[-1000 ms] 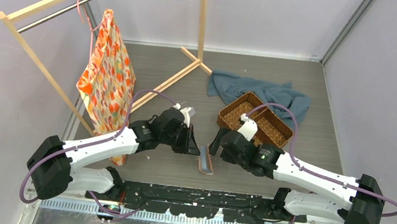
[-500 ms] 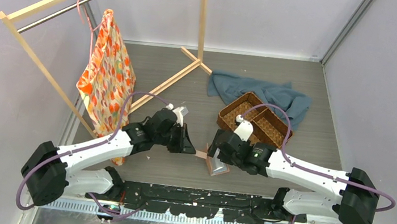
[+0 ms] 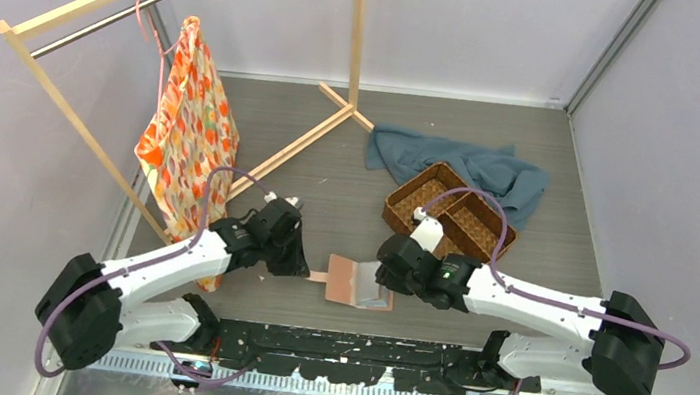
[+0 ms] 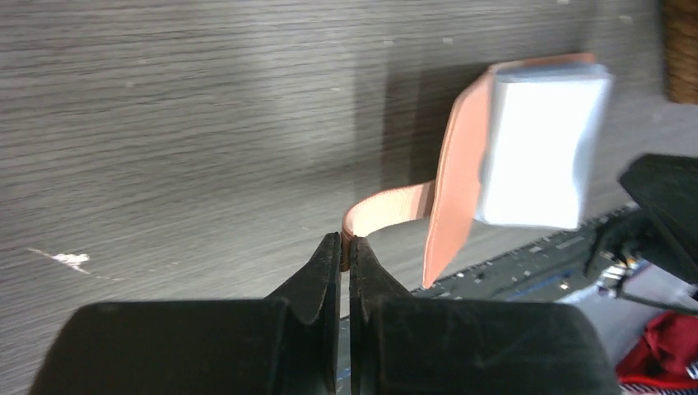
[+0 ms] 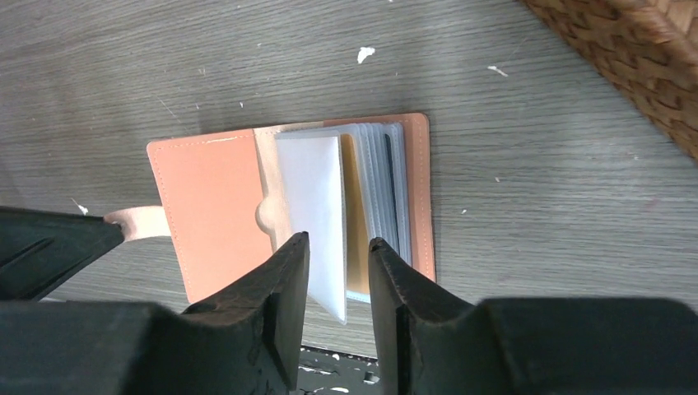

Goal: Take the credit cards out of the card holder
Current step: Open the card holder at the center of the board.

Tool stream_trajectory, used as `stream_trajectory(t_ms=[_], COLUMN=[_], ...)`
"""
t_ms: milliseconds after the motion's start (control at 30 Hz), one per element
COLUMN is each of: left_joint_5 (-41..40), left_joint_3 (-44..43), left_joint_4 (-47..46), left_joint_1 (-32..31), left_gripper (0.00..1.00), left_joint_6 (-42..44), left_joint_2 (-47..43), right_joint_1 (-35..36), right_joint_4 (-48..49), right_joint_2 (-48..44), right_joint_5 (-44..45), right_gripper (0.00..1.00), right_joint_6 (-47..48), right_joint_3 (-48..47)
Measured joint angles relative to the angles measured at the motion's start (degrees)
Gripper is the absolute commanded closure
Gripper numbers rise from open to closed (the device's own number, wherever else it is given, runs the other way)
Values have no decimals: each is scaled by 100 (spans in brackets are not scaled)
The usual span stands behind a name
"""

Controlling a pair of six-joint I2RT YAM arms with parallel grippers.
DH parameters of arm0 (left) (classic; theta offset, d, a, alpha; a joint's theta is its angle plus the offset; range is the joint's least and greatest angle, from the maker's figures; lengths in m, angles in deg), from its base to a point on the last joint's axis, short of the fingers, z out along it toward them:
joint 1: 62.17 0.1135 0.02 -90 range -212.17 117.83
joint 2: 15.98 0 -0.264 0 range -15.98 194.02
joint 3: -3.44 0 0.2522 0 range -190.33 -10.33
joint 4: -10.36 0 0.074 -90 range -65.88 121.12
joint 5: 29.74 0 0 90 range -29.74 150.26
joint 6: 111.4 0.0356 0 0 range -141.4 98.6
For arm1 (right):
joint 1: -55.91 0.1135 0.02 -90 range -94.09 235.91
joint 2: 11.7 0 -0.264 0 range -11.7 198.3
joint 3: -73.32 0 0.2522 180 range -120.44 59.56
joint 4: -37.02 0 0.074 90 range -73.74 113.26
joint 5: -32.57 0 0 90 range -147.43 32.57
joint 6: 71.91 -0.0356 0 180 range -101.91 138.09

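Your right end effector (image 5: pixel 337 241) stands at a narrow gap astride a pale leaf (image 5: pixel 317 189) of the card holder (image 5: pixel 210 206), which lies open on the counter (image 5: pixel 543 214), its long axis running from 9 to 3 o'clock in the right wrist view. Your left end effector (image 4: pixel 346 244) is closed on the snap tab (image 4: pixel 387 206) at the 9 o'clock end. I judge the right arm is nearer to the credit cards (image 5: pixel 354 206), whose tan edge shows at about 1 o'clock from its tips.

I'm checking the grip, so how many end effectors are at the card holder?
2. The left end effector pinches the snap tab; the right end effector straddles a clear sleeve in the open card holder.
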Motion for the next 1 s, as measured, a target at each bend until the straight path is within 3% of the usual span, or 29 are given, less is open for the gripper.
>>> stream_trajectory(t_ms=[300, 667, 1000], left_joint_5=[-442, -514, -516], left_joint_3=[-138, -232, -232], left_joint_4=[424, 468, 468], left_joint_1=[42, 52, 52], left_gripper=[99, 100, 99], left_joint_6=[42, 168, 221], left_joint_2=[1067, 1134, 1137], right_joint_1=[0, 0, 0], right_joint_4=[595, 951, 750], right_joint_2=[107, 496, 286], right_joint_5=[-240, -481, -195], right_gripper=[75, 87, 83], right_joint_6=[-232, -282, -398], right_joint_3=[450, 535, 540])
